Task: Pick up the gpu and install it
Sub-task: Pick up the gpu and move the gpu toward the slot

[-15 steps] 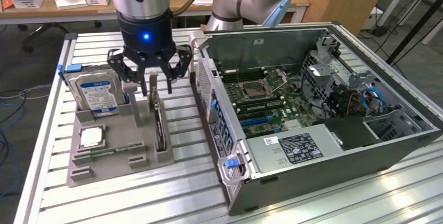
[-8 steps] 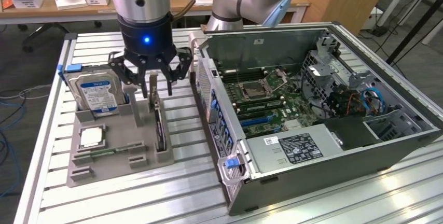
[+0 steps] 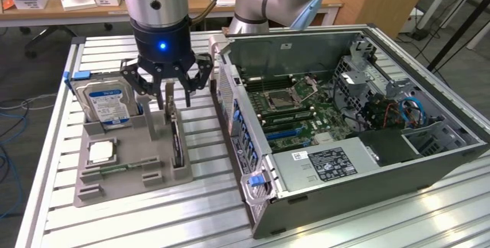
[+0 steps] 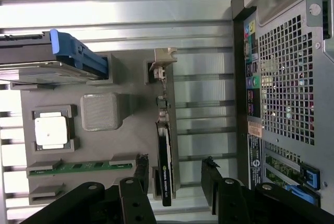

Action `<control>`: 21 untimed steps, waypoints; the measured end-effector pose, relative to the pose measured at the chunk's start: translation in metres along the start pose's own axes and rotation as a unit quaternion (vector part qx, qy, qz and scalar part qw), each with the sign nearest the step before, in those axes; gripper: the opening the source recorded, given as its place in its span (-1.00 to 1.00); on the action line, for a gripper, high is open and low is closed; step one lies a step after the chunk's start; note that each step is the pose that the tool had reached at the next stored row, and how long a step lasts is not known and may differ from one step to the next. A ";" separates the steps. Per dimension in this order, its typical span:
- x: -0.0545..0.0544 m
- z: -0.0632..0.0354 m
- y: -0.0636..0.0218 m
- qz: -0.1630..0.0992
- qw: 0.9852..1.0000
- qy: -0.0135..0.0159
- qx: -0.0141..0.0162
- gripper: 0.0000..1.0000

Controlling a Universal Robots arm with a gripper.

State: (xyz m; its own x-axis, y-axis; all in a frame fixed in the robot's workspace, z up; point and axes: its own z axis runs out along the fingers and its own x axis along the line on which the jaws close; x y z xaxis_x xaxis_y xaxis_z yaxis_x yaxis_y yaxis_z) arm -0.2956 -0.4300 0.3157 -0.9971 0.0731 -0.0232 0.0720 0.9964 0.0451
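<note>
Status, going from the exterior view's left to its right. Parts tray sits along the table edge on that view's left. Hard drive, CPU and memory stick are in their pockets.

gpu stands on its long edge in the tray slot nearest the case. Its silver bracket is at the hard-drive end. It is not picked yet.

Jaws hang directly over the card most of the way open, one finger on each side, gripping nothing. Wrist view shows a gap between each of the fingers and the card. Can't tell how low the tips sit against its top edge.

PC case lies open across the rest of the table with the motherboard exposed. Expansion slots look unoccupied.

Net: approach is lined up. Grasp, lift and install are all outstanding.
</note>
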 end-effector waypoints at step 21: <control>0.000 0.0081 -0.0004 0.000 1.000 0.000 0.000 0.06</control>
State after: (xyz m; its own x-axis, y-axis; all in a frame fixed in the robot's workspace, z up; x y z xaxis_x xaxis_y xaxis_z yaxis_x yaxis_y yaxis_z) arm -0.2956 -0.4300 0.3076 -0.9971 0.0730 -0.0232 0.0719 0.9964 0.0451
